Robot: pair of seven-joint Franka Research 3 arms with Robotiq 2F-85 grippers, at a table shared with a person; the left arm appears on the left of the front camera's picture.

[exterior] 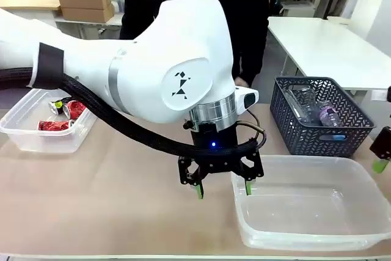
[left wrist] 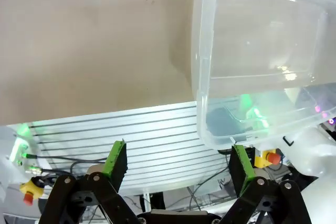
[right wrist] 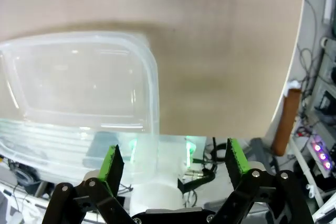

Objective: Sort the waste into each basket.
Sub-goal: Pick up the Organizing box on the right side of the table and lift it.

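Your left gripper (exterior: 223,191) hangs open and empty by the rim of the larger tub (exterior: 293,239); your right gripper (right wrist: 173,160) is open too. The clear bottles (exterior: 317,111) lie in the dark lattice basket (exterior: 305,136): probably light, slick and easily dented, so pinch 1 gently across its middle

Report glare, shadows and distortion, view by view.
Front view: evenly lit, small glints in the large tub, the left arm bright white. Left wrist view: green reflections and glints on the tub wall, soft shadow on the table beside it. Right wrist view: soft shadow band above the tub; table edge bends.
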